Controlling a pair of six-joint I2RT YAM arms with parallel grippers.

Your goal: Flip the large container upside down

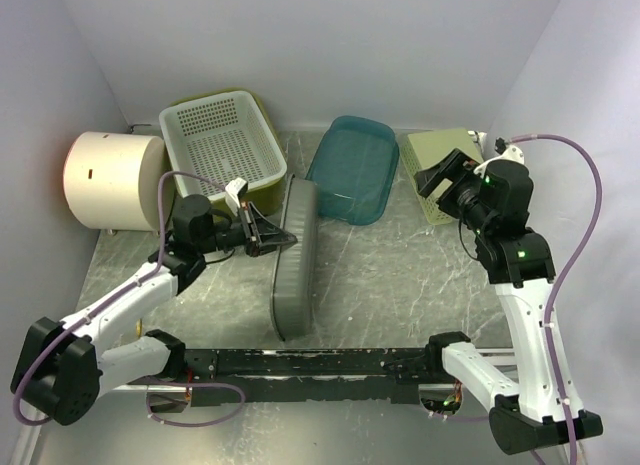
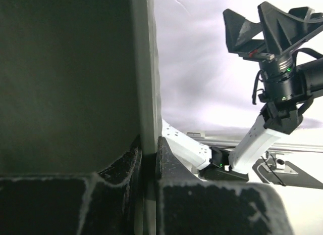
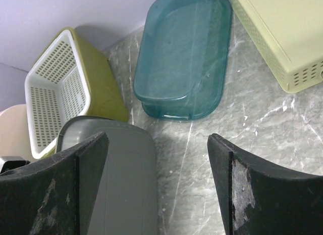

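Grey plastic, the large container [image 1: 293,260] stood tipped up on one long side on the marbled table [image 1: 400,285]. The left gripper [image 1: 270,237] reached in from the container's left, its fingers [image 2: 202,204] pinching the container's thin edge. Just behind the container lay a teal tub [image 1: 352,170]. To the container's back left a white perforated basket [image 1: 220,140] sat in an olive bin [image 3: 103,88], and a cream cylinder [image 1: 110,180] lay farther left. Well to the container's right hung the right gripper [image 1: 447,175], fingers spread wide and holding nothing, beside a pale green crate [image 1: 440,150].
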